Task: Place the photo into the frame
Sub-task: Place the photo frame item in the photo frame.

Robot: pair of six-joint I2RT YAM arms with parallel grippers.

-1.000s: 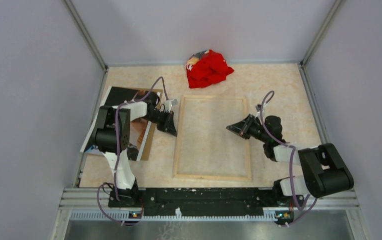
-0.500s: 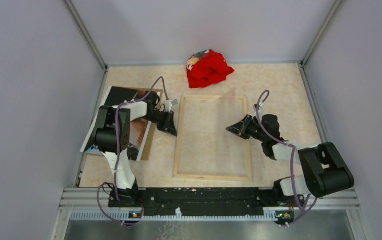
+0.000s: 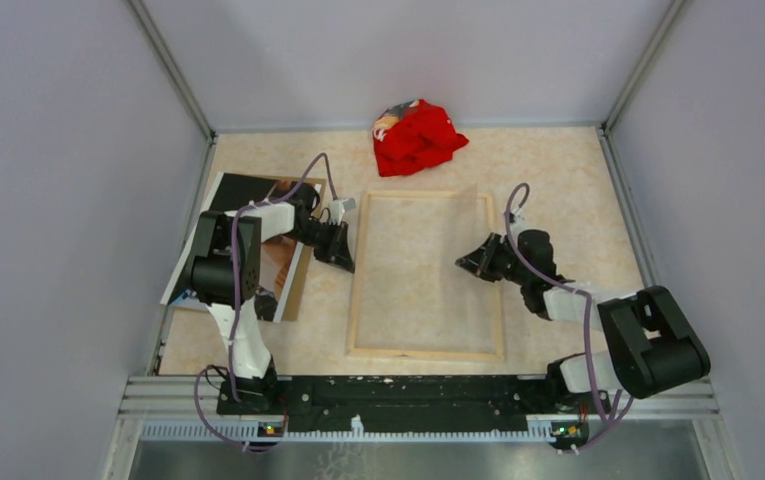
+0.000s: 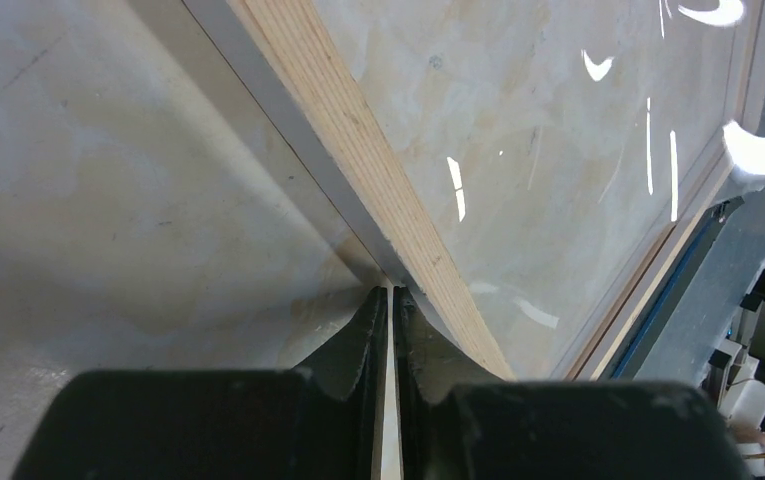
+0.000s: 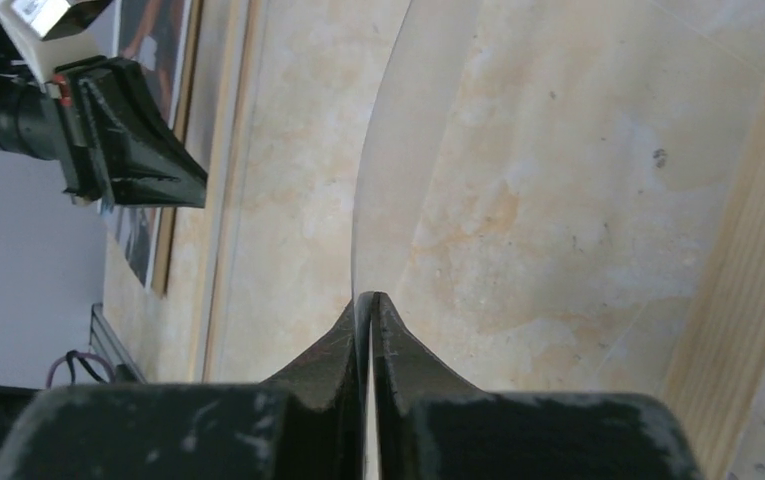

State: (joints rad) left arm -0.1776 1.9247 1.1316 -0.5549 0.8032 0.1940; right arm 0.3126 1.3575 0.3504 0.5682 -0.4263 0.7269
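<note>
The frame point(image 3: 425, 352) lies face down mid-table, its pale wood back point(image 4: 378, 170) upward. My left gripper point(image 3: 344, 262) is at its left rail, jaws point(image 4: 390, 292) shut on nothing, tips against the rail's outer side. My right gripper point(image 3: 461, 263) hovers over the frame's right half. It is shut point(image 5: 368, 297) on the edge of the clear pane point(image 5: 359, 225), which tilts up out of the frame. The photo point(image 3: 236, 192), dark with orange-brown patches, lies at the left on a brown backing board point(image 3: 296, 285), partly hidden by my left arm.
A crumpled red cloth point(image 3: 416, 137) sits at the back, just beyond the frame's far rail. Grey walls close in the table on the left, right and back. The arm bases and a black rail run along the near edge.
The right gripper has shifted slightly toward me while keeping its hold, and the clear pane has been lowered toward the frame. The left arm has stayed still.
</note>
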